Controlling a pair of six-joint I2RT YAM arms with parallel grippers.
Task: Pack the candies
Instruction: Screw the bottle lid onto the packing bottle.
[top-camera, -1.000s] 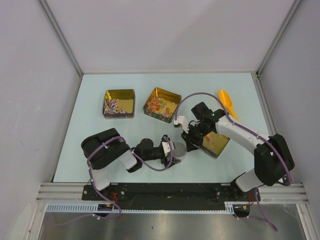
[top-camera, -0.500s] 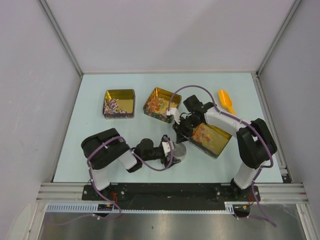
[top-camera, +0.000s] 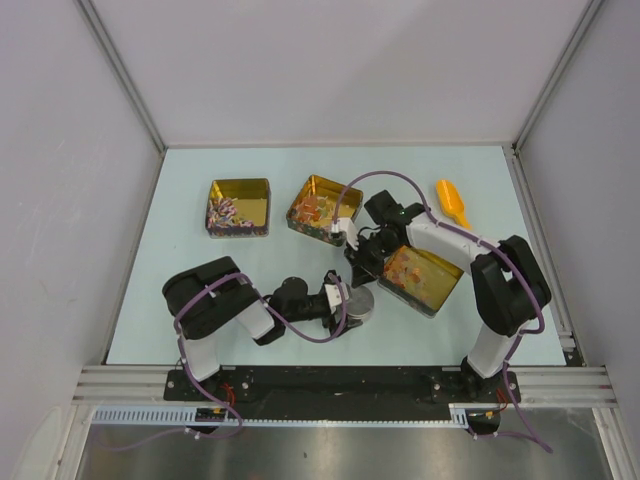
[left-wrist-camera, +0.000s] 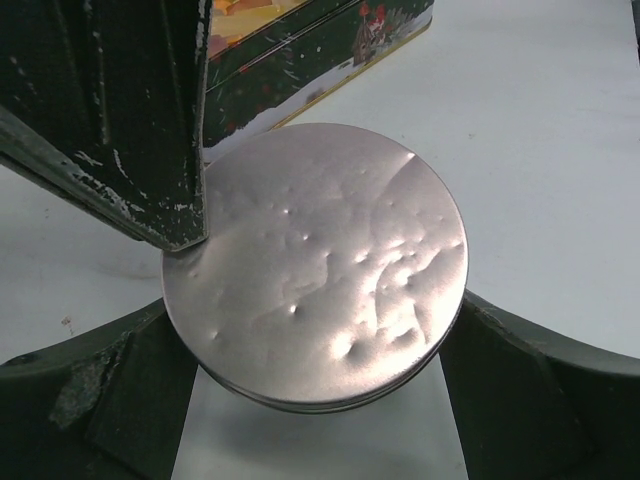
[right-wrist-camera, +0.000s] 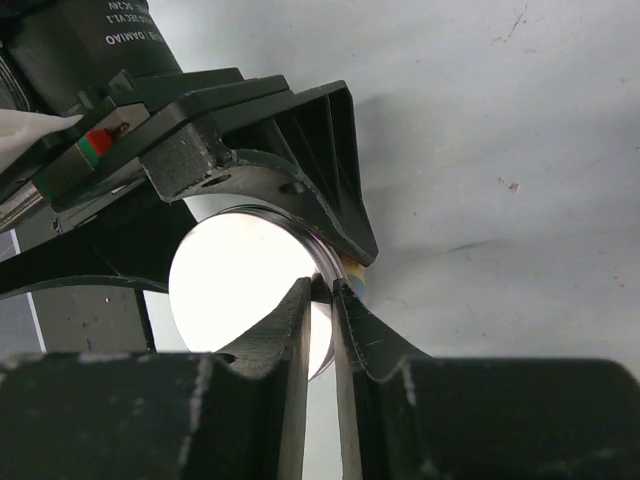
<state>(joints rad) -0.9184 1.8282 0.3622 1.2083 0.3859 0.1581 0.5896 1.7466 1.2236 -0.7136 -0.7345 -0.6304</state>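
Looking down from above, the candies (top-camera: 228, 212) lie heaped in three gold tins on the pale worktop (top-camera: 290, 160). One tin (top-camera: 262, 205) sits left of centre, a second (top-camera: 340, 190) in the middle, and a third (top-camera: 447, 292) right of centre, partly under the right arm. An orange scoop (top-camera: 452, 203) lies apart at the upper right. Below the middle tin the left tool (top-camera: 352, 303) grasps a round can (top-camera: 362, 306) by its sides, and the right tool (top-camera: 357, 268) is down at the can's upper edge.

From the left wrist, the round can (left-wrist-camera: 330, 270) fills the middle of the frame, its silver top dented. One finger (left-wrist-camera: 120, 390) at lower left and another at lower right bear on its wall. The right tool's dark tip meets the rim at upper left, and the printed wall of a tin (left-wrist-camera: 320, 70) stands behind.

From the right wrist, the right tool (right-wrist-camera: 322, 300) is clenched, its tips at the can's rim. Whether they nip anything I cannot tell.

The candies look light, hard and smooth, so they are likely to roll and scatter. They seem too small to pinch singly and are better moved in bulk, taking hold of the scoop's handle or a tin's wall.
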